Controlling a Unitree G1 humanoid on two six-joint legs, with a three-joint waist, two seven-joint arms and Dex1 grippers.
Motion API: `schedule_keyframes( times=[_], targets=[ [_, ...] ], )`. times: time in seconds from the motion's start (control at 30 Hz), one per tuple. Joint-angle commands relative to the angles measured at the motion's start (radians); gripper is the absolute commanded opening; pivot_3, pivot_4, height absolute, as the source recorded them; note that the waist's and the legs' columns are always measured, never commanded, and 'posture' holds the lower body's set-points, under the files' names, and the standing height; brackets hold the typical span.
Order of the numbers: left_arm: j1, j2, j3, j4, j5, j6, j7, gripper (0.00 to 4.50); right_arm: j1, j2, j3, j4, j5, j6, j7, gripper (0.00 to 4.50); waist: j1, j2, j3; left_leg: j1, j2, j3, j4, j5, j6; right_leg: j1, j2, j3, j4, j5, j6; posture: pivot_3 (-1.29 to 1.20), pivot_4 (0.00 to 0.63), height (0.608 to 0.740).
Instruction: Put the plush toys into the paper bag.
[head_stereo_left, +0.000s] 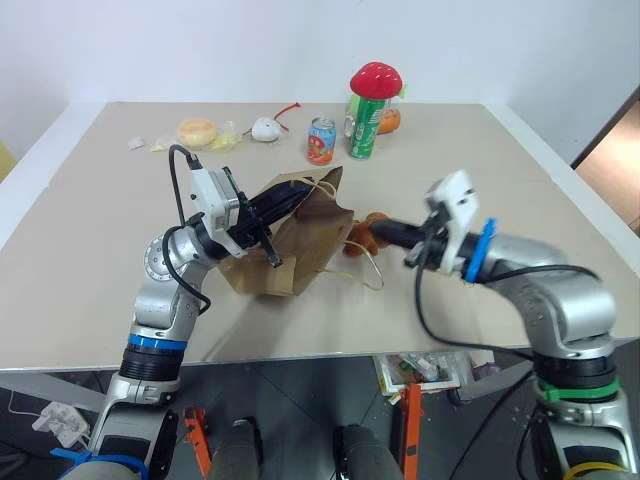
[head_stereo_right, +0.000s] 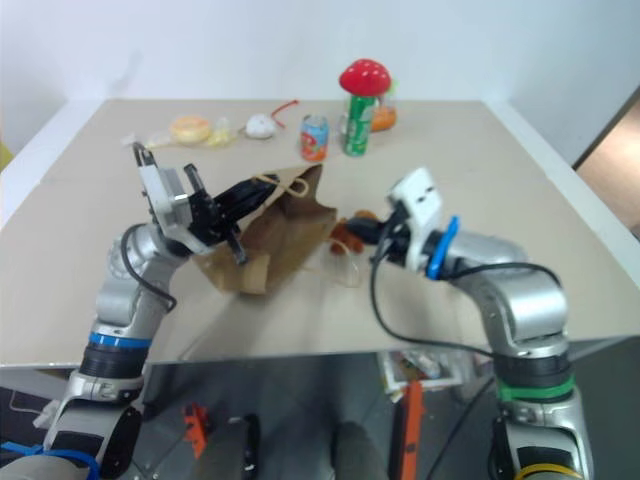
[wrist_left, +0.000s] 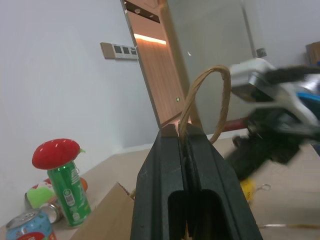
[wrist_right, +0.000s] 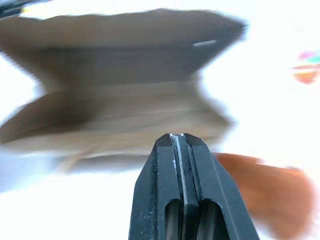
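The brown paper bag (head_stereo_left: 295, 250) lies on its side mid-table, mouth towards the right arm. My left gripper (head_stereo_left: 300, 194) is shut on the bag's twisted loop handle (wrist_left: 207, 97) and holds the top edge up. A brown furry plush toy (head_stereo_left: 366, 236) lies on the table just outside the bag's mouth, beside the loose second handle (head_stereo_left: 372, 272). My right gripper (head_stereo_left: 379, 232) hovers right by that toy, pointing at the bag, shut with nothing in it. In the right wrist view the bag's open mouth (wrist_right: 115, 90) is ahead and the brown toy (wrist_right: 265, 185) is off to one side.
At the far side of the table (head_stereo_left: 90, 250) stand a green can (head_stereo_left: 362, 130) with a red mushroom-capped toy (head_stereo_left: 375, 79) on top and a short soda can (head_stereo_left: 321, 140). A small white toy with a red tail (head_stereo_left: 266, 128) and a yellow round item in clear wrap (head_stereo_left: 197, 131) lie nearby.
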Motion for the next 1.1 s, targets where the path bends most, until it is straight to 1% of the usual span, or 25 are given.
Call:
schedule_keyframes(
  times=[0.03,0.07,0.1,0.13,0.2,0.23,0.27,0.57,0.83,0.93,1.0,1.03,1.07,1.1],
  targets=[
    [-0.002,0.001,0.005,-0.047,-0.022,0.003,-0.009,0.0,-0.034,-0.057,-0.079,0.107,-0.043,-0.06,-0.05,1.38,0.0,0.0,0.0,0.0,0.0,0.0,0.0,0.0,0.0,0.0,0.0,0.0,0.0,0.0,0.0,0.0,0.15,0.74],
    [-0.001,0.003,0.003,-0.047,-0.024,0.004,-0.012,0.0,-0.029,-0.073,-0.084,0.127,-0.049,-0.07,-0.047,1.82,0.001,0.0,0.0,0.0,0.0,0.0,0.0,0.0,0.0,0.0,0.0,0.0,0.0,0.0,0.0,0.0,0.15,0.74],
    [-0.001,0.003,0.003,-0.048,-0.026,0.004,-0.015,0.0,-0.019,-0.087,-0.083,0.138,-0.051,-0.08,-0.037,2.37,0.001,0.0,0.0,0.0,0.0,0.0,0.0,0.0,0.0,0.0,0.0,0.0,0.0,0.0,0.0,0.0,0.15,0.74],
    [0.0,0.004,0.002,-0.049,-0.027,0.006,-0.017,0.0,-0.005,-0.102,-0.078,0.144,-0.056,-0.088,-0.028,2.84,0.001,0.0,0.0,0.0,0.0,0.0,0.0,0.0,0.0,0.0,0.0,0.0,0.0,0.0,0.0,0.0,0.15,0.74],
    [0.0,0.005,0.002,-0.049,-0.029,0.007,-0.024,0.0,0.025,-0.122,-0.063,0.145,-0.058,-0.096,-0.006,3.59,0.001,0.0,0.0,0.0,0.0,0.0,0.0,0.001,0.001,0.0,0.0,0.0,0.0,-0.001,0.002,0.0,0.15,0.74],
    [0.0,0.005,0.001,-0.05,-0.03,0.008,-0.027,0.0,0.043,-0.13,-0.052,0.147,-0.066,-0.108,0.002,4.15,0.001,0.0,0.0,0.0,0.0,0.0,-0.001,0.001,0.001,0.0,0.0,0.001,0.0,-0.002,0.002,0.0,0.15,0.74],
    [0.001,0.006,0.001,-0.051,-0.032,0.008,-0.03,0.0,0.053,-0.132,-0.044,0.158,-0.078,-0.12,0.0,4.48,0.001,0.0,0.0,0.0,0.0,0.0,-0.001,0.001,0.001,0.0,0.0,0.001,0.0,-0.003,0.003,0.0,0.15,0.74],
    [0.007,0.006,-0.006,-0.059,-0.036,0.013,-0.048,0.0,0.049,-0.123,-0.003,0.313,-0.161,-0.194,-0.033,4.48,0.0,0.0,0.0,0.0,-0.001,0.0,0.0,0.001,0.001,0.001,0.0,0.002,0.0,-0.002,0.003,0.0,0.15,0.74],
    [0.007,0.007,-0.001,-0.06,-0.035,0.013,-0.047,0.0,0.061,-0.095,0.054,0.372,-0.223,-0.218,-0.053,4.48,0.0,0.0,0.0,0.0,-0.001,0.0,0.0,0.001,0.001,0.0,0.0,0.002,0.0,-0.003,0.003,0.0,0.15,0.74],
    [0.006,0.007,0.0,-0.061,-0.036,0.014,-0.047,0.0,0.052,-0.073,0.038,0.368,-0.203,-0.22,-0.05,3.68,0.0,0.0,0.0,0.0,-0.001,0.0,0.0,0.001,0.001,0.001,0.0,0.002,0.0,-0.002,0.003,0.0,0.15,0.74],
    [0.006,0.008,0.0,-0.062,-0.036,0.015,-0.047,0.0,0.053,-0.073,0.04,0.36,-0.208,-0.219,-0.048,2.72,0.0,0.0,0.0,0.0,-0.001,0.0,0.0,0.001,0.001,0.001,0.0,0.002,0.0,-0.002,0.003,0.0,0.15,0.74],
    [0.005,0.008,0.0,-0.062,-0.036,0.016,-0.046,0.0,0.054,-0.074,0.038,0.357,-0.207,-0.217,-0.046,2.38,0.0,0.0,0.0,0.0,-0.001,0.0,0.0,0.001,0.001,0.001,0.0,0.002,0.0,-0.002,0.003,0.0,0.15,0.74],
    [0.004,0.008,0.0,-0.062,-0.037,0.017,-0.046,0.0,0.057,-0.076,0.036,0.354,-0.206,-0.218,-0.042,1.85,0.0,0.0,0.0,0.0,-0.001,0.0,0.0,0.001,0.001,0.001,0.0,0.002,0.0,-0.002,0.003,0.0,0.15,0.74],
    [0.003,0.008,0.001,-0.06,-0.037,0.017,-0.046,0.0,0.06,-0.079,0.033,0.35,-0.205,-0.22,-0.039,1.45,0.0,0.0,0.0,0.0,-0.001,0.0,0.0,0.001,0.001,0.001,0.0,0.002,0.0,-0.002,0.003,0.0,0.15,0.74]
  ],
)
